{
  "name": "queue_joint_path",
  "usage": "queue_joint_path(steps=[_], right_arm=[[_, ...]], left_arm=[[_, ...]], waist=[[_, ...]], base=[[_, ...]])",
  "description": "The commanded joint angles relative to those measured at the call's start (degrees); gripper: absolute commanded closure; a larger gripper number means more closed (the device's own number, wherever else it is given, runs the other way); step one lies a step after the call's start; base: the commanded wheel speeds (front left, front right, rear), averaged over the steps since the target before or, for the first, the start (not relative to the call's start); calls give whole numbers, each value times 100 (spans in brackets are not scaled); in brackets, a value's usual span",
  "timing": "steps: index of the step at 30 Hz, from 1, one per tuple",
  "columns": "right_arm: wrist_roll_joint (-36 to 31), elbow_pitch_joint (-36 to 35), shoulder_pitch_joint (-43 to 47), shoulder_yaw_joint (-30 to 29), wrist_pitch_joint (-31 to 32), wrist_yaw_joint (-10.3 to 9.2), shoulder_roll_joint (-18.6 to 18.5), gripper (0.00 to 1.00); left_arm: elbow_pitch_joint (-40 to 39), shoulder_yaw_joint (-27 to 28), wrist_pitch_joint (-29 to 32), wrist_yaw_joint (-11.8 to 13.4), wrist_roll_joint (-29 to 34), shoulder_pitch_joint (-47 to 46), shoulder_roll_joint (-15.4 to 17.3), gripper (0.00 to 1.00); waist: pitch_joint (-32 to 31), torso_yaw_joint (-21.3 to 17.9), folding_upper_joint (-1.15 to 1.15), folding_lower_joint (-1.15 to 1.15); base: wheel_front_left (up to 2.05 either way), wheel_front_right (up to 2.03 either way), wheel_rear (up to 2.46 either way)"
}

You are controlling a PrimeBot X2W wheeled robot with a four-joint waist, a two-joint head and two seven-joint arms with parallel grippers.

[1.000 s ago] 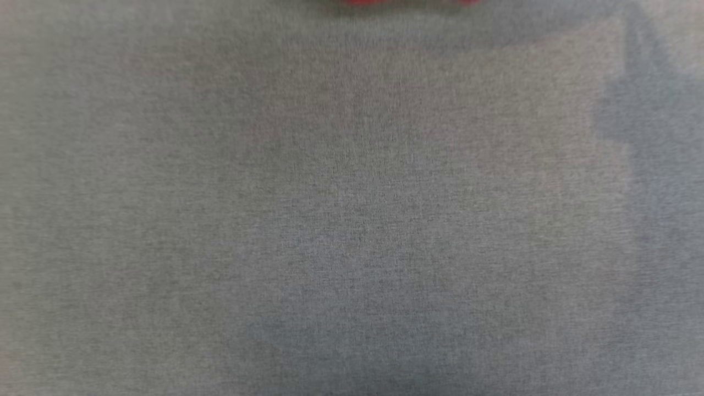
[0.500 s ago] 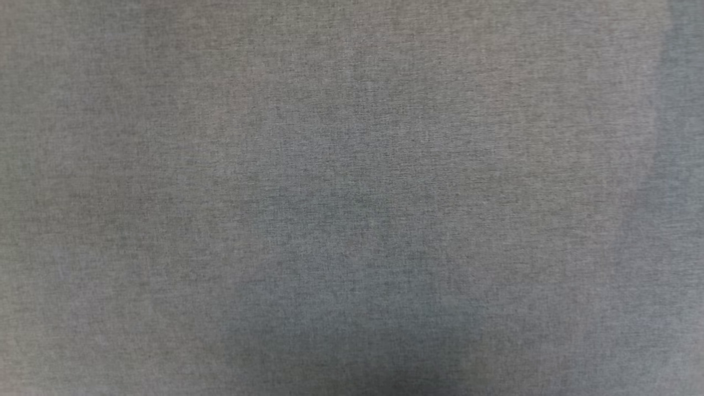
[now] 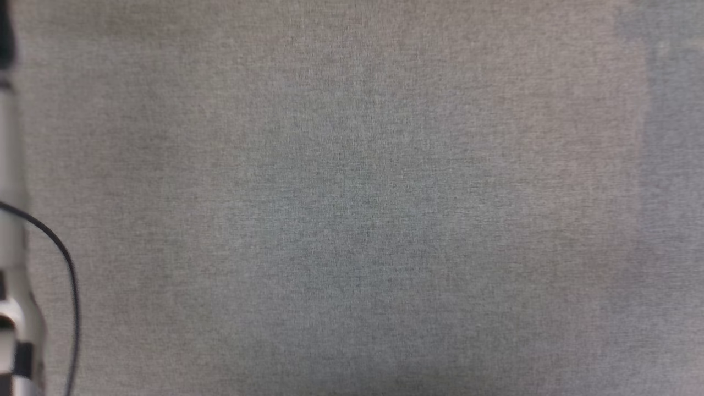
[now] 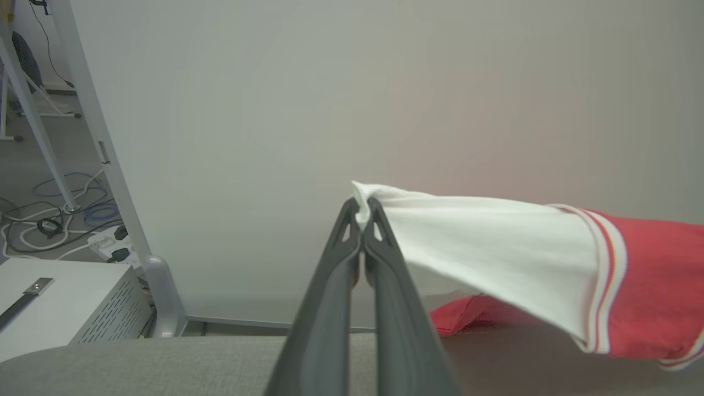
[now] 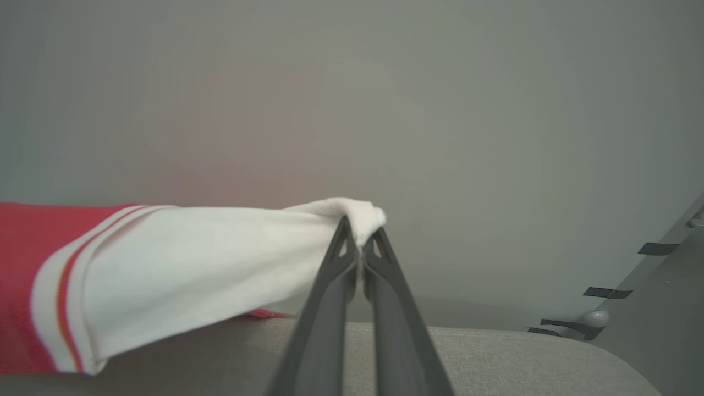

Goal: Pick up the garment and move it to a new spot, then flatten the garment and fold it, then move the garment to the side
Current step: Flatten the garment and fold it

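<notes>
Wrist views: left gripper (image 4: pixel 361 208), right gripper (image 5: pixel 360 231) each pinch garment (image 4: pixel 495 247) sleeve; head view: grey surface (image 3: pixel 352 198).

Head view blurred, pale arm (image 3: pixel 11 165) and black cable (image 3: pixel 69 264) cut off at 9 o'clock, garment (image 4: pixel 649 286) body cut off at 3 o'clock in left wrist view, 9 o'clock in right wrist view, pinched sleeve cloth hidden within left hand (image 4: pixel 362 206), right hand (image 5: pixel 360 231).

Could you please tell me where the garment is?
Wrist views: the garment hangs over the grey surface, stretched between left gripper and right gripper, each pinching a white sleeve.
</notes>
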Motion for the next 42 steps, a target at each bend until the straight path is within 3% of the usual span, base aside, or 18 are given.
queue_joint_path(steps=[1,8,19,28,35,42], right_arm=[[87,52,263,50,-42,-10,-20,100],[547,122,1616,297,42,-10,-248,100],[1103,-185,3535,617,592,-10,-604,100],[1437,-598,4818,305,1161,-10,-719,100],[1697,-1226,5836,132,1939,-10,-814,100],[1775,-1946,6852,-427,2501,-10,-854,100]], left_arm=[[35,33,-64,-1,-112,349,-67,100],[152,26,23,36,-430,1838,-259,100],[-404,-151,782,259,-635,3817,-149,100],[-1569,-228,1066,756,-599,5494,-24,100],[-2259,-249,1610,1016,-801,6405,89,100],[-2834,-311,2200,1221,-1042,7190,211,100]], waist=[[-405,-7,0,-1],[-1205,98,0,-1],[-2222,159,0,-1],[-2860,88,0,-1],[-3226,34,0,-1],[-3456,26,0,-1]], base=[[0,0,0],[0,0,0],[0,0,0],[0,0,0],[0,0,0],[0,0,0]])
